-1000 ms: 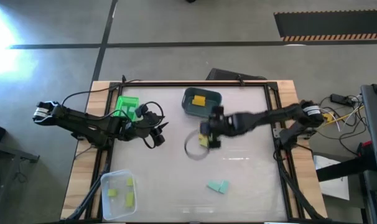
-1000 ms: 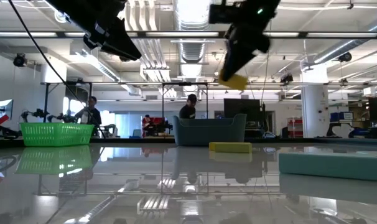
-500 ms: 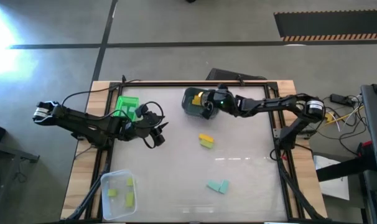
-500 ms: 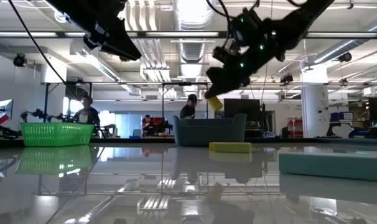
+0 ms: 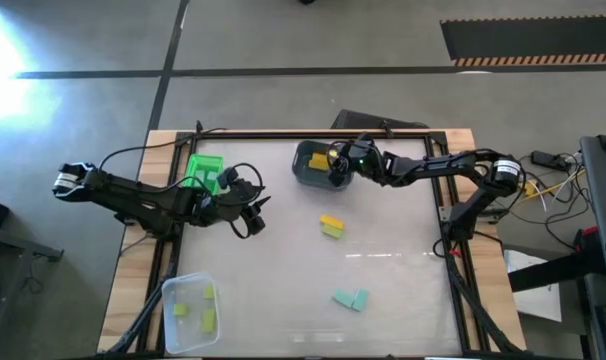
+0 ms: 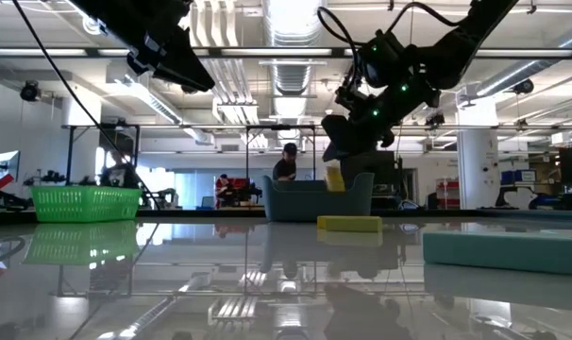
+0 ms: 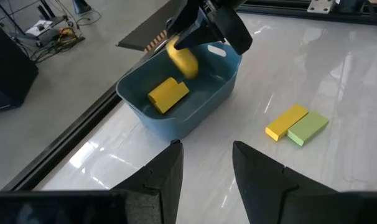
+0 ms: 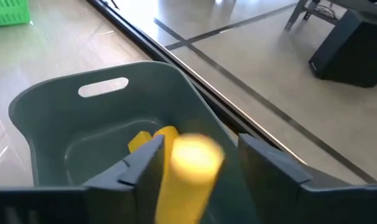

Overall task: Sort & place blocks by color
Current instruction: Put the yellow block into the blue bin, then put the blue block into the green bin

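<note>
My right gripper (image 5: 335, 160) is open above the blue-grey bin (image 5: 308, 170) at the table's far middle. A yellow block (image 8: 190, 167), blurred, is in the air between and below its spread fingers, level with the bin's rim (image 6: 334, 178) and touching neither finger. Two other yellow blocks lie on the bin's floor. A yellow bar (image 5: 330, 221) and a lime bar (image 5: 333, 231) lie side by side at mid-table. Two teal blocks (image 5: 351, 298) lie toward the near edge. My left gripper (image 5: 255, 212) waits open, held above the table's left part.
A bright green basket (image 5: 205, 170) stands at the far left, beside my left arm. A clear bin (image 5: 173, 296) holding several lime blocks stands at the near left corner. Bare tabletop lies between the bars and the teal blocks. People stand in the room beyond the table.
My right gripper has carried a yellow block from above the mid-table bars toward the far edge, to above the blue-grey bin. The block was at its fingertips half a second ago and is now below them at the bin's rim. The left arm has kept still.
</note>
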Motion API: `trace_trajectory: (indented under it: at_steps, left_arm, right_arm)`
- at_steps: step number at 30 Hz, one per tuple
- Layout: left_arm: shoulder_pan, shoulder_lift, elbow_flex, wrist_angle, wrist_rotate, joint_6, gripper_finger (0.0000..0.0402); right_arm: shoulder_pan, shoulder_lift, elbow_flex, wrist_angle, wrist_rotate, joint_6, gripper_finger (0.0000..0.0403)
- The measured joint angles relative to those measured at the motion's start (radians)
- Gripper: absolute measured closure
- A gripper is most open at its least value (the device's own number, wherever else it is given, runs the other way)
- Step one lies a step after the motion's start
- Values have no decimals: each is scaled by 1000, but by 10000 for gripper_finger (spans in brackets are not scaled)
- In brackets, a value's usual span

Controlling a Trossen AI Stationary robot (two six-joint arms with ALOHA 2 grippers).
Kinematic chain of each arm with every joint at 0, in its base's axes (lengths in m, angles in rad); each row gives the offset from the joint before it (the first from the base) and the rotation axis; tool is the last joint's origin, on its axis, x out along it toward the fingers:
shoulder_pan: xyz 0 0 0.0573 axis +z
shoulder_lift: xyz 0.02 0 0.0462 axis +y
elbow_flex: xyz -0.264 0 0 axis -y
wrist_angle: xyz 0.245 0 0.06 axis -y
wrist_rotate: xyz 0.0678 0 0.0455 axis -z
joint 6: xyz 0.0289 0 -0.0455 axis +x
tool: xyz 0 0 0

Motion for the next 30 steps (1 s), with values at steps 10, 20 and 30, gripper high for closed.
trace_trajectory:
  at_steps: [10,20,30]
  left_arm:
    - [-1,18,0,-2,-6,-24,278]
    - [-1,83,0,41,-3,-52,278]
    - [-6,158,0,162,79,-25,278]
  right_arm:
    - [35,-22,-1,-60,-1,45,182]
    - [206,-210,52,-445,-119,194,219]
    - [509,-302,43,-604,-187,410,251]
